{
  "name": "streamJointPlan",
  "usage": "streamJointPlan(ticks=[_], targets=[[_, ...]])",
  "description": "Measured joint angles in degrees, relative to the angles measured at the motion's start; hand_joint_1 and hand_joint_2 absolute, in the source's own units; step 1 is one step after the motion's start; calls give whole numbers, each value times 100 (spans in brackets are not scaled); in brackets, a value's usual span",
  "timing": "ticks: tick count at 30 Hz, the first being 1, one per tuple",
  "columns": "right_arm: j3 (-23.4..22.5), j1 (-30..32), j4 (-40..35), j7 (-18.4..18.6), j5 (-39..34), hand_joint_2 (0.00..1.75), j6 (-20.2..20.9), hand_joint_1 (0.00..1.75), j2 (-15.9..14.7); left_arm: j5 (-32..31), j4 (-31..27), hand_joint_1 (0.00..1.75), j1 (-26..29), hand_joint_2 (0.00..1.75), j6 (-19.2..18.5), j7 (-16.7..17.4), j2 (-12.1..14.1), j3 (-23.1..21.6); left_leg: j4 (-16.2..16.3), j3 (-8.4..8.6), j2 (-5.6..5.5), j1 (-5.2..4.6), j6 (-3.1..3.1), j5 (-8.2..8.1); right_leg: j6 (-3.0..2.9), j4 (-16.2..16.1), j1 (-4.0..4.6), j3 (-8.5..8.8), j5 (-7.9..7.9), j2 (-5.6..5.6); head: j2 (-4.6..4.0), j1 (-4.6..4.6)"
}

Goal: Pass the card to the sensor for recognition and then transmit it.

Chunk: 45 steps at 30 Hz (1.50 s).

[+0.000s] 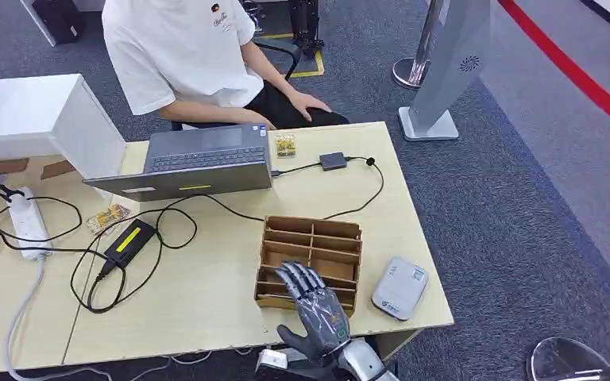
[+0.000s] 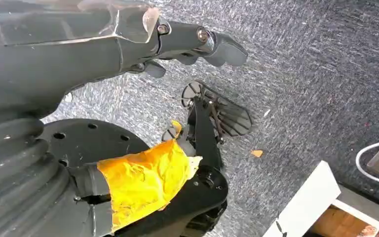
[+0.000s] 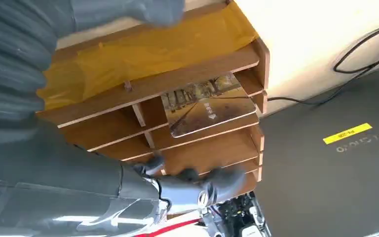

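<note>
My right hand (image 1: 315, 305) reached over the near edge of the wooden organizer (image 1: 310, 258), its fingers (image 1: 300, 278) spread apart and holding nothing. The card (image 3: 208, 104) lay flat in one of the organizer's slots, apart from my fingers. Just right of the organizer sat the grey sensor (image 1: 399, 287) on the desk (image 1: 206, 302). My left hand (image 2: 197, 42) hung over the carpet, fingers loosely extended, empty. A laptop (image 1: 198, 163) stood at the far side, a person (image 1: 191, 55) seated behind it.

No readable text: yellow label (image 3: 346, 134) on the laptop (image 3: 325, 163) and print on the card (image 3: 207, 104) too blurred.
</note>
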Motion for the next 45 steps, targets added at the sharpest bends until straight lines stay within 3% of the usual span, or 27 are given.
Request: streamJointPlan(ticks=[7, 10, 11, 17, 20, 35, 45], targets=[[-26, -35, -2, -57, -77, 175, -101, 175, 0, 57, 0, 0, -1, 175, -63, -13, -2, 13, 0, 4, 0, 0, 0, 0, 0, 0, 1, 2, 0, 0, -2, 0], [-50, -43, -11, -81, -83, 175, -109, 157, -2, 123, 0, 0, -2, 175, -66, -13, -2, 50, 0, 7, 1, 1, 0, 0, 0, 0, 1, 4, 0, 1, 0, -2], [-52, -42, -11, -83, -92, 175, -120, 143, -2, 147, 0, 0, -2, 175, -66, -13, -4, 57, 0, 7, 1, 1, 0, 0, 0, 0, 1, 5, 0, 1, -2, 0], [-109, -51, -70, -116, -177, 175, -181, 145, -7, 230, 0, 0, -3, 175, -74, -13, -4, 122, 0, 15, 1, 0, 0, 0, 0, -1, 0, 14, -1, 1, -2, -2], [-131, -48, -101, -118, -188, 175, -181, 134, -9, 232, 0, 0, -3, 175, -74, -11, -4, 164, 0, 21, 1, 0, 0, 0, 1, -1, 0, 20, -1, 0, 0, 0], [-306, 74, -317, -186, -300, 175, -133, 134, -42, 418, 0, 0, -7, 175, 61, -103, -7, 354, 0, 26, -1, 0, 0, 0, 1, -2, 0, 27, -1, -2, 0, 0], [-599, 175, -927, -245, -745, 175, 363, 134, -125, 461, 0, 0, -7, 175, -4, -61, -9, 457, 1, 23, 0, 0, 0, 0, 0, -2, 0, 24, 0, 0, -2, 0]])
